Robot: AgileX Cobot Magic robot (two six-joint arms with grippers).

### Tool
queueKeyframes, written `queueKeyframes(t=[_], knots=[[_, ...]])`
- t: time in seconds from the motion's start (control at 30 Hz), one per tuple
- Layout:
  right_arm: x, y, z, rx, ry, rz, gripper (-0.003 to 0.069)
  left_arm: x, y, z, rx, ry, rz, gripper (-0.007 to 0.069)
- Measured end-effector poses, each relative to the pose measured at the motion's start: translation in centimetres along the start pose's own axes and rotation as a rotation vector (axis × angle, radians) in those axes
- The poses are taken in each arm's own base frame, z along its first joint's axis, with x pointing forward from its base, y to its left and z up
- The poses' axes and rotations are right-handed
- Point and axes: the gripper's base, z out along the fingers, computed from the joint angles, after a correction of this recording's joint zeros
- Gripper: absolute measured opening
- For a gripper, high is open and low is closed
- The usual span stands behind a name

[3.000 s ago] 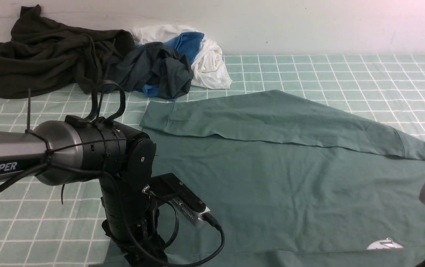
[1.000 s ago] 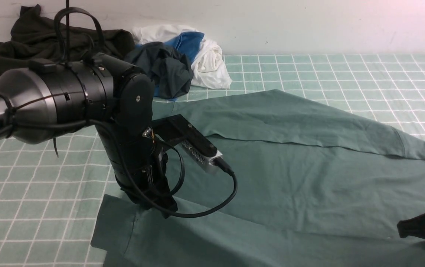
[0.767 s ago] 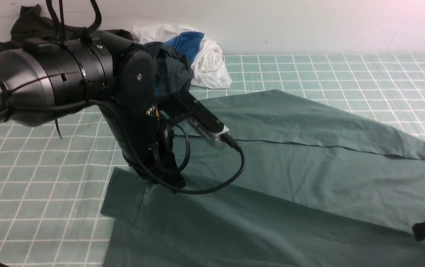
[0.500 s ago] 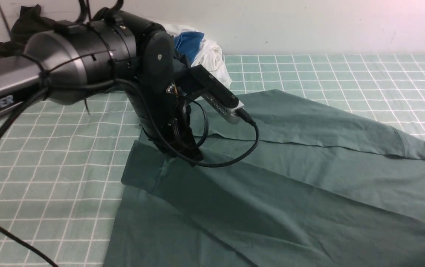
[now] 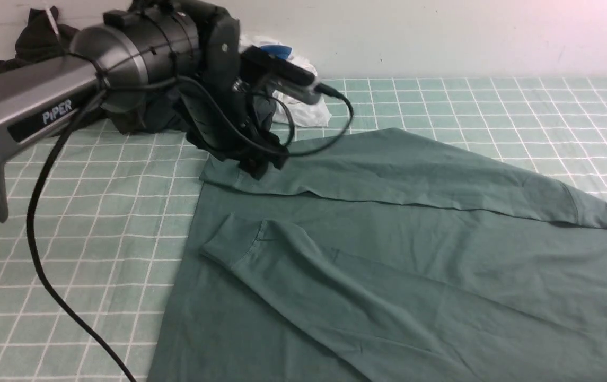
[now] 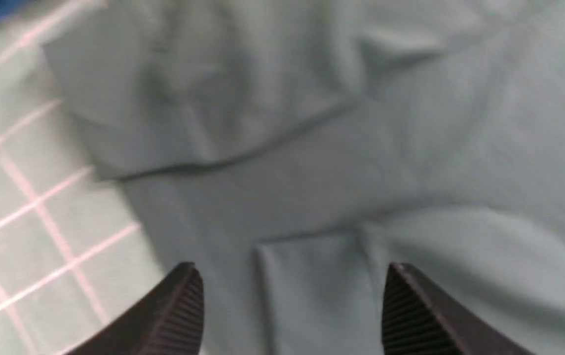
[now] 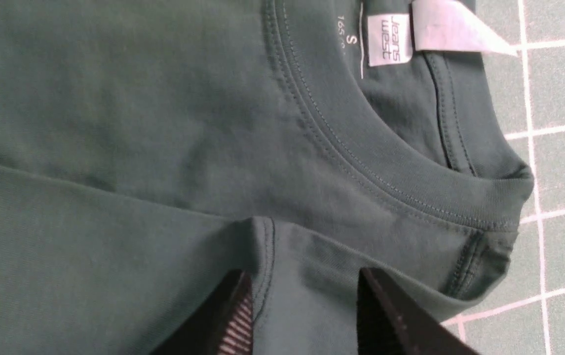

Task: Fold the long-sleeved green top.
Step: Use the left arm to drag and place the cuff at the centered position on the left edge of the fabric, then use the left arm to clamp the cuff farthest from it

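The muted teal-green cotton long-sleeved top (image 5: 388,254) is lying flat, its collar (image 7: 386,182) under the narrowly parted right gripper (image 7: 304,276), its length running toward the widely spread, empty left gripper (image 6: 292,268), cuffs (image 5: 231,244) pointing there.

You see: long-sleeved top (image 5: 441,249) on cloth (image 5: 96,212) | 2 sleeves across its body, near sleeve (image 5: 303,270) before far sleeve (image 5: 414,170) | clothes pile (image 5: 308,112) behind, left | left gripper (image 5: 258,168) probably above far cuff (image 5: 218,171) | right gripper (image 7: 304,305) at collar (image 7: 386,172)
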Motion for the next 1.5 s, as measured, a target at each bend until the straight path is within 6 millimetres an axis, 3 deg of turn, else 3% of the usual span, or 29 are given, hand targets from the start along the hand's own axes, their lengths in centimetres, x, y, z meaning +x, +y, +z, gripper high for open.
queueKeyframes(t=[0.07,0.13,0.3,0.53,1.0,1.5], knots=[[0.0,-0.1,-0.4,-0.008,-0.017,0.012,0.0297,-0.1,1.2,0.5,0.005,0.0,-0.045,0.0462],[0.0,-0.2,-1.6,-0.039,-0.073,0.045,0.0302,0.1,4.0,2.6,0.038,0.017,-0.157,0.0462],[-0.1,0.0,-2.5,-0.1,-0.136,0.051,0.0302,0.6,7.0,7.1,0.08,0.011,-0.288,0.0462],[-0.4,0.5,-2.1,-0.13,-0.137,0.039,0.0302,1.4,7.4,11.5,0.105,-0.004,-0.354,0.0443],[-0.6,0.9,-1.4,-0.145,-0.125,0.035,0.0302,1.1,7.7,11.9,0.084,-0.04,-0.338,0.0202],[-0.6,0.9,-1.4,-0.149,-0.129,0.036,0.0302,0.9,7.7,11.2,0.082,-0.048,-0.305,0.0188]])
